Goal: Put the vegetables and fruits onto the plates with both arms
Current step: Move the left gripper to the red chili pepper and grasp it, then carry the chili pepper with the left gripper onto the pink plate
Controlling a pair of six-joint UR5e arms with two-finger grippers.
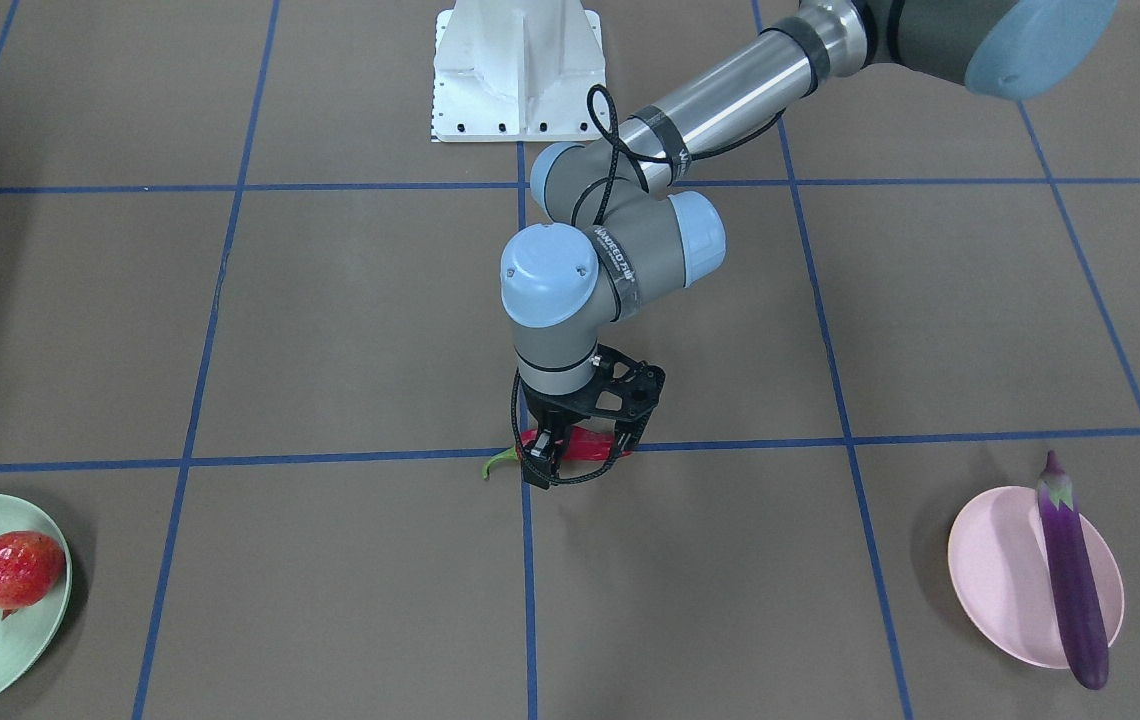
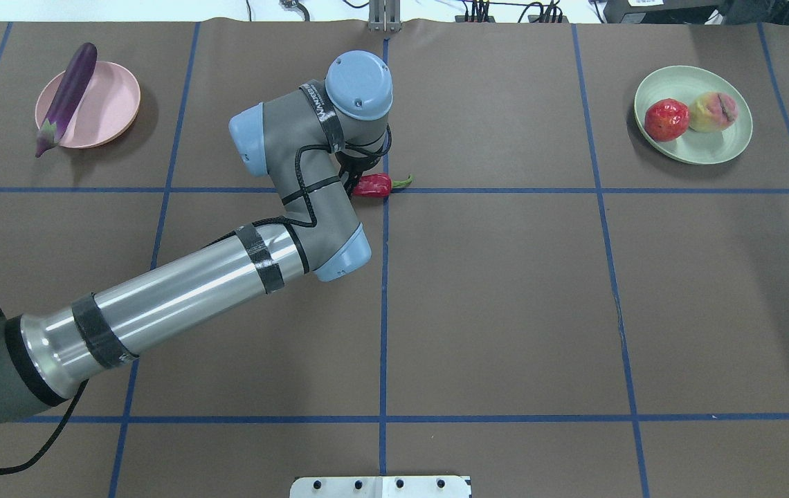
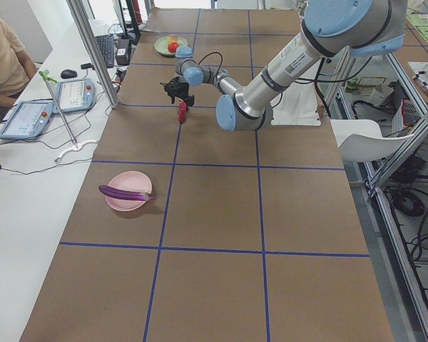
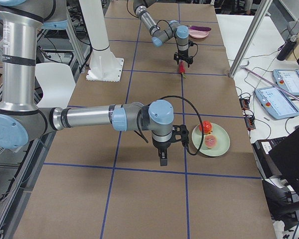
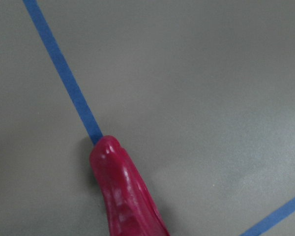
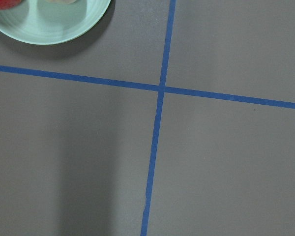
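Glossy red, short, with a curled green stem: chili pepper (image 2: 374,185), lying at the middle of the brown table (image 2: 505,311), along a blue tape line (image 2: 505,190) right by a crossing. From the left wrist, only a wrinkled red tip over the tape. Straddled by the black fingers of the left gripper (image 1: 575,455), wide open, not pressing the skin. Above it, the left arm (image 2: 180,304), wrist pointing straight down.

On the robot's left, a pale pink plate (image 1: 1005,590) with a long slim purple eggplant (image 1: 1070,580) laid across it, both ends past the rim, green-purple cap toward the robot. On the robot's right, a pale green plate (image 2: 713,149) holding a mottled red pomegranate (image 2: 666,120) and a pink-and-yellow peach (image 2: 713,111), side by side and touching. Near that plate, the right gripper (image 4: 162,160), hanging over the table and pointing down; too small there to judge how far apart its fingers stand.
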